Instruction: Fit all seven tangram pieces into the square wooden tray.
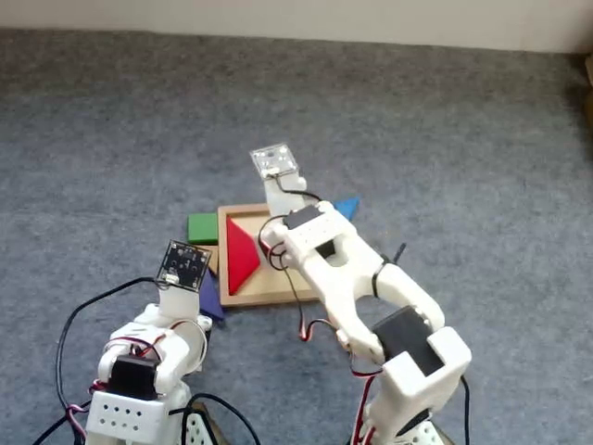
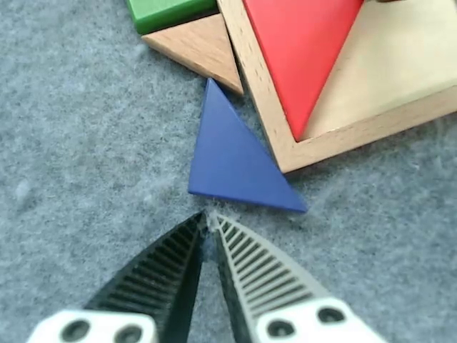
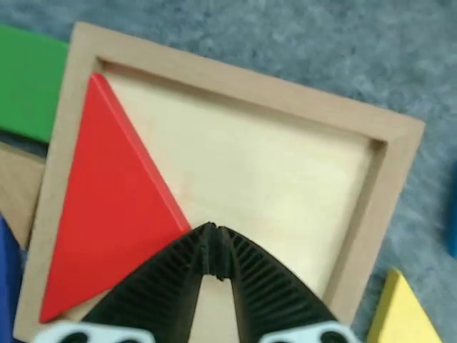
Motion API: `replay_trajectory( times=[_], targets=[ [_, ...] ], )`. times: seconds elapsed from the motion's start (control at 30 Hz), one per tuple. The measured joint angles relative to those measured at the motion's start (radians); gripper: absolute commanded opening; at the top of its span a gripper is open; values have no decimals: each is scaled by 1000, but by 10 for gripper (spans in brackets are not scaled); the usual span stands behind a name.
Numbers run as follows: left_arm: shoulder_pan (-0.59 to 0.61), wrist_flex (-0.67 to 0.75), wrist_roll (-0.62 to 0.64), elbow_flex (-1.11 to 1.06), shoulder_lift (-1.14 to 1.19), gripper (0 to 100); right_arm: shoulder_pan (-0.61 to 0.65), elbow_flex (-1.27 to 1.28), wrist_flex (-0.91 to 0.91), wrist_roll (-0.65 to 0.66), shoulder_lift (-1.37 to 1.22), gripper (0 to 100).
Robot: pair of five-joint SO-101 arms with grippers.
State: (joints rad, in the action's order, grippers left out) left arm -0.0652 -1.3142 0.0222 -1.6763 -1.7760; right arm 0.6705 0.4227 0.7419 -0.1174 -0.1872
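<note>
Currently the blue triangle (image 2: 232, 153) lies on the carpet (image 2: 86, 179) just ahead of the left gripper (image 2: 207, 221), jaws closed and empty, its long edge alongside the tray (image 2: 258, 78) rim, while the right gripper (image 3: 213, 261), likewise closed, hangs over the tray.

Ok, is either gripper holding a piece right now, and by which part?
Nothing is held. The left gripper is shut and empty just short of the blue triangle; the right gripper is shut over the tray, also empty.

Grey felt-like carpet (image 1: 111, 139) across the surface, pale wall strip (image 1: 371, 20) along the far edge, possibly wooden furniture (image 1: 589, 83) at right
</note>
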Motion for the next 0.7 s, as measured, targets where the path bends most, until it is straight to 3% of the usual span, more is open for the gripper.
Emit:
replay_trajectory(
  times=[0.33,0.7],
  targets=[
    [0,0,0,0,0,10,9,-61,41,0,20,4],
    [0,0,0,0,0,10,-161,23,267,20,460,9]
  ],
)
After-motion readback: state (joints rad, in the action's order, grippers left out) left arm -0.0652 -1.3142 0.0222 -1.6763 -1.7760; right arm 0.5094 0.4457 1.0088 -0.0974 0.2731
